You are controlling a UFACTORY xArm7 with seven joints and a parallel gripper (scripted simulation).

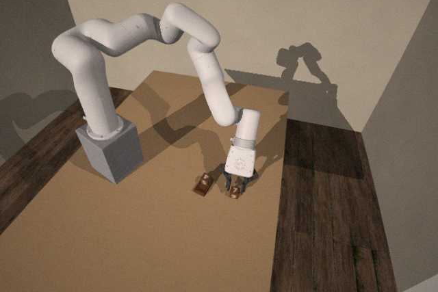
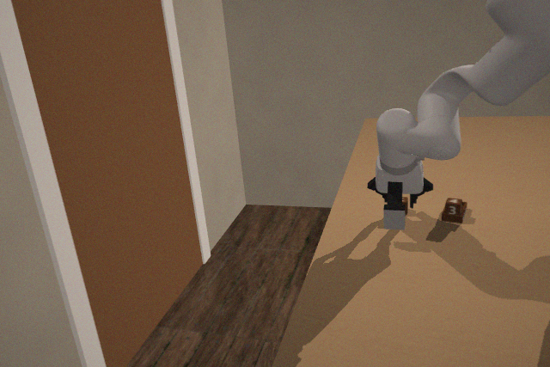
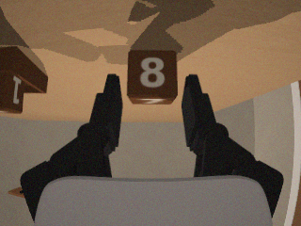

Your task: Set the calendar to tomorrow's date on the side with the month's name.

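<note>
Though apart, two cubes [image 1: 234,192] [image 1: 206,178] [image 2: 404,205] [image 2: 452,210] [image 3: 152,73] [image 3: 10,94].

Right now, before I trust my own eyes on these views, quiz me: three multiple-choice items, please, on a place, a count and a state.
1. Where is the loose cube?
A) in the tray
B) on the floor
C) on the table, outside the tray

2. How many cubes does the tray hold?
A) none
B) one
C) two

3. How is the gripper?
A) open
B) shut on a cube
C) shut on the tray

1 C: the top view shows bare table between cube and tray.
2 B: one numbered cube sits there.
3 A: in the wrist view, gaps separate both fingers from the cube.
</note>
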